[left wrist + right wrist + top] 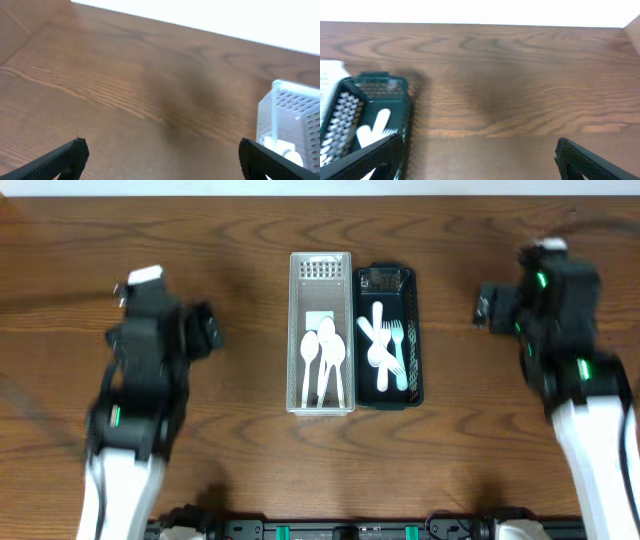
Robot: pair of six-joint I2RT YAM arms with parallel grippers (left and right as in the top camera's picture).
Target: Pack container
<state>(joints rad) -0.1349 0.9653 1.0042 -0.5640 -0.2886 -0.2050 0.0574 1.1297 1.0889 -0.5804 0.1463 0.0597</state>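
Your left fingers (pixel 60 157) and right fingers (pixel 592 159) are spread wide, left and right of the clear bin (pixel 293 330) and dark bin (pixel 416 330).

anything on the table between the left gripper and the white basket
No, just bare wooden table between the left gripper and the white basket, clearest in the overhead view; the left wrist view agrees.

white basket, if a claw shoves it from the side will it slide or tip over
Probably light: the white basket looks like thin perforated plastic holding a few plastic spoons. Long and low, it would likely slide on the smooth wood table rather than tip. Pushed toward the dark basket close beside it, it may shove that too.
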